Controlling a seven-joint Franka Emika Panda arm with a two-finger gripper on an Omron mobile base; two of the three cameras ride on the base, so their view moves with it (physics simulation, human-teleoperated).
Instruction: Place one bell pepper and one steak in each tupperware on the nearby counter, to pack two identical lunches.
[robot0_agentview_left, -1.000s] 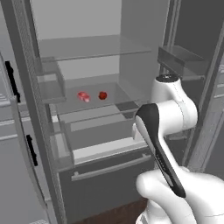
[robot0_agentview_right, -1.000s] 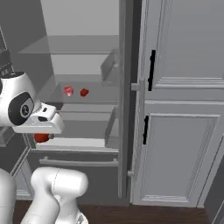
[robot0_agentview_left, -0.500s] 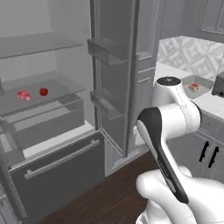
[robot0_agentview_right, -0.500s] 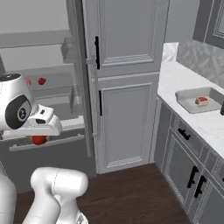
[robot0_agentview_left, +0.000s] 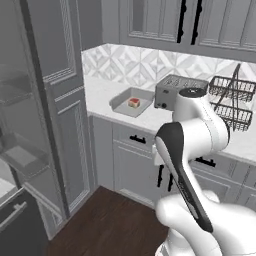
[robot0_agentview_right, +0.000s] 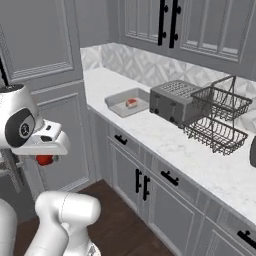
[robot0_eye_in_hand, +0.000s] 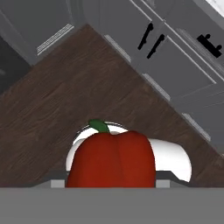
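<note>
Counter (robot0_agentview_right: 165, 145) of long white veined marble over grey cabinets: lay ahead. Shallow grey tupperware tray (robot0_agentview_right: 118, 103) near its end, one reddish steak (robot0_agentview_right: 131, 103) inside. Glossy red bell pepper (robot0_eye_in_hand: 111, 161) gripped in half-closed jaws, carried above dark floor. Risk judged: pepper slipping, if swung fast toward tray.

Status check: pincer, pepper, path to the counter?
Pincer shut on red bell pepper, over the wood floor. Tupperware on counter holds one steak. Toaster beside it, not blocking.
</note>
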